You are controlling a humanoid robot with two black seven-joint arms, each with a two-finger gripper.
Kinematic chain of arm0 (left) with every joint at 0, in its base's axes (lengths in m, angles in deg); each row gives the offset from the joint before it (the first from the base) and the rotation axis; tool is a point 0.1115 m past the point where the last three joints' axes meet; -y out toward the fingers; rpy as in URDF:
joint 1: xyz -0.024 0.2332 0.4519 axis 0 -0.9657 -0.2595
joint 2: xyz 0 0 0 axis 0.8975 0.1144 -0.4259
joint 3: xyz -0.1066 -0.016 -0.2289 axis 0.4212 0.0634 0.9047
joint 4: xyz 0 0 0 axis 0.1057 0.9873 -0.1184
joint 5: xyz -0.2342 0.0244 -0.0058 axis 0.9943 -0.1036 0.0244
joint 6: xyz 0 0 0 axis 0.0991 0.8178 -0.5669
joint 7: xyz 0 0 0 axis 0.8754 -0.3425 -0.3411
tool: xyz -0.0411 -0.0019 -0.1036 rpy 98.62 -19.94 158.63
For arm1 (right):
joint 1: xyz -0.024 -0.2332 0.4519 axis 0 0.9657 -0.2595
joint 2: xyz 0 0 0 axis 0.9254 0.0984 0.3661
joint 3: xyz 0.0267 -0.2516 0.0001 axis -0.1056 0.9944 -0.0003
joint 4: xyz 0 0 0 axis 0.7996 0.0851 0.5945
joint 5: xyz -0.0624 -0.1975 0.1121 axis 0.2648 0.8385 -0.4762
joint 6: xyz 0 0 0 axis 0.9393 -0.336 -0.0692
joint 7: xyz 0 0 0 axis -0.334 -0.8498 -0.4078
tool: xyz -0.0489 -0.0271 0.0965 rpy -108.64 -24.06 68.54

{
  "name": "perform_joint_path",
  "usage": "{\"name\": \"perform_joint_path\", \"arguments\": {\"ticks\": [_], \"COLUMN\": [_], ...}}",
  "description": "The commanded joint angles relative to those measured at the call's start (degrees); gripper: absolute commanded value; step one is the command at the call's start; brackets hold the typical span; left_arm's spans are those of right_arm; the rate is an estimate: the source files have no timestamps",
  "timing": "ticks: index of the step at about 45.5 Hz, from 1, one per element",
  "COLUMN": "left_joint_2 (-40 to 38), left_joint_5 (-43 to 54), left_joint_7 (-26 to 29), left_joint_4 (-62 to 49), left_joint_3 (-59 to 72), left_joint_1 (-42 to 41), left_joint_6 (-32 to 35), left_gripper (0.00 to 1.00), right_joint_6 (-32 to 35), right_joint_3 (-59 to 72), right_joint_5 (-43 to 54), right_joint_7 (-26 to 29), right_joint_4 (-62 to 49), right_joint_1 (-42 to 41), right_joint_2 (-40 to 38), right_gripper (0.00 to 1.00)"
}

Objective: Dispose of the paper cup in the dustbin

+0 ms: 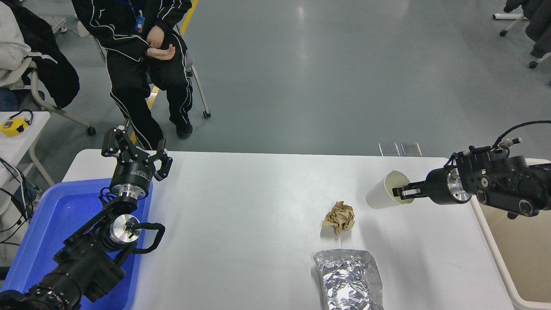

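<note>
The white paper cup [382, 192] hangs tilted in the air above the table's right side, its cream-coloured mouth turned towards my right arm. My right gripper [403, 190] is shut on the cup's rim, one finger inside the mouth. The beige dustbin [499, 258] stands against the table's right edge, below and to the right of the gripper. My left gripper [134, 150] is open and parked at the far left, above the blue tray.
A crumpled brown paper ball [340, 216] lies mid-table right and a silver foil bag [348, 278] lies near the front edge. A blue tray [51, 224] sits at the left. A person [137, 56] sits on a chair beyond the far left corner.
</note>
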Motion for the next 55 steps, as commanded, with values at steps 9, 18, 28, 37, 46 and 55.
{"name": "perform_joint_path", "arguments": {"ticks": [9, 18, 28, 37, 46, 55], "left_joint_2": [-0.01, -0.01, -0.01, -0.01, -0.01, -0.01], "left_joint_5": [0.0, 0.0, 0.0, 0.0, 0.0, 0.0], "left_joint_7": [0.01, 0.01, 0.01, 0.01, 0.01, 0.01], "left_joint_4": [0.0, 0.0, 0.0, 0.0, 0.0, 0.0], "left_joint_3": [-0.01, -0.01, -0.01, -0.01, -0.01, -0.01], "left_joint_1": [0.0, 0.0, 0.0, 0.0, 0.0, 0.0], "left_joint_6": [0.0, 0.0, 0.0, 0.0, 0.0, 0.0], "left_gripper": [1.0, 1.0, 1.0, 1.0, 1.0, 1.0], "right_joint_6": [9.79, 9.26, 5.84, -0.22, -2.68, -5.85], "right_joint_3": [-11.37, -11.72, -11.81, -11.81, -13.83, -17.34], "right_joint_5": [-21.71, -27.42, -31.91, -31.91, -32.08, -32.61], "right_joint_7": [0.61, 8.33, 23.53, 29.08, 29.61, 29.52], "right_joint_4": [-38.43, -51.1, -54.18, -54.18, -54.09, -53.83], "right_joint_1": [5.91, 14.26, 20.59, 25.25, 34.38, 39.05], "right_joint_2": [-1.75, 0.28, 0.36, 0.36, 4.4, 7.39], "right_gripper": [0.0, 0.0, 0.0, 0.0, 0.0, 0.0]}}
